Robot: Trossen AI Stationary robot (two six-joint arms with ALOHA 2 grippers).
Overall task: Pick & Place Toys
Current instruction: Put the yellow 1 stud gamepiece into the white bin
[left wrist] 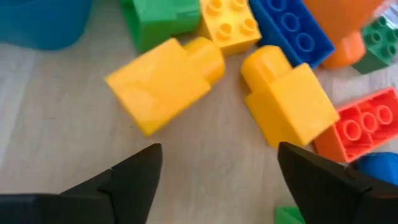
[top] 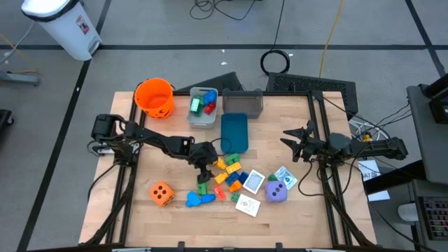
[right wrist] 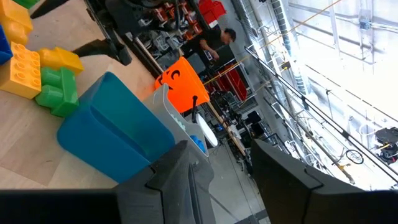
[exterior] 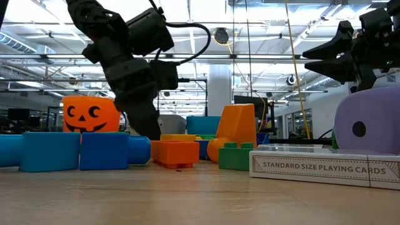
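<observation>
Left wrist view puts two yellow blocks (left wrist: pixel 165 81) just ahead of my left end effector (left wrist: pixel 217 180), whose fingers stand apart with nothing between them and bare bench (left wrist: pixel 56 124) beneath. From above, the blocks sit in the scatter of toys (top: pixel 231 175) mid-bench, near the blue bin (top: pixel 234 131), with the orange die (top: pixel 162 193) off to one side and the purple die (top: pixel 276 192) and cards (top: pixel 253 182) on the other. My worry is crowding: closing here could catch both yellow blocks or nudge the red one (left wrist: pixel 364 124) touching them, giving a skewed grip. My right end effector (top: pixel 292 142) waits at the bench's far side, fingers apart.
</observation>
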